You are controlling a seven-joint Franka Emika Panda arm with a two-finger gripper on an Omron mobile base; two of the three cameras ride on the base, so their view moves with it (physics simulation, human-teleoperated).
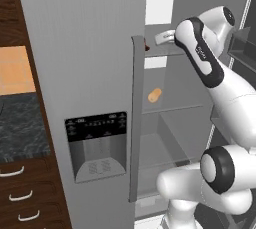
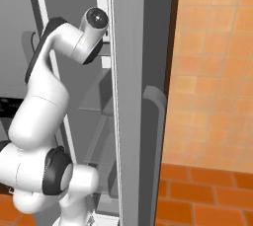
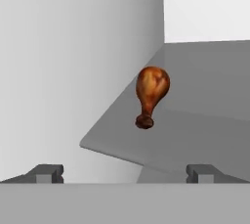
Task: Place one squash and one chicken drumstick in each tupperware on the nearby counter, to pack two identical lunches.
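**A:** Closest to you in the hand view, the gripper (image 3: 125,174) has its two tips spread wide with nothing between them.

**B:** So you are holding nothing?

**A:** Right. Past the tips, a chicken drumstick (image 3: 150,95) lies on a grey fridge shelf (image 3: 205,120), bone end toward you, well apart from the fingers.

**B:** And beyond that?

**A:** From the left base view, your arm reaches into the open fridge at the upper shelf. A small orange-yellow item (image 1: 154,95) sits on a lower shelf; I cannot tell whether it is a squash.

**B:** The counter?

**A:** The counter (image 1: 20,123) lies off to the left, with no tupperware visible on that stretch. I judge you are at the very start: first drumstick not yet picked, everything left to pack.
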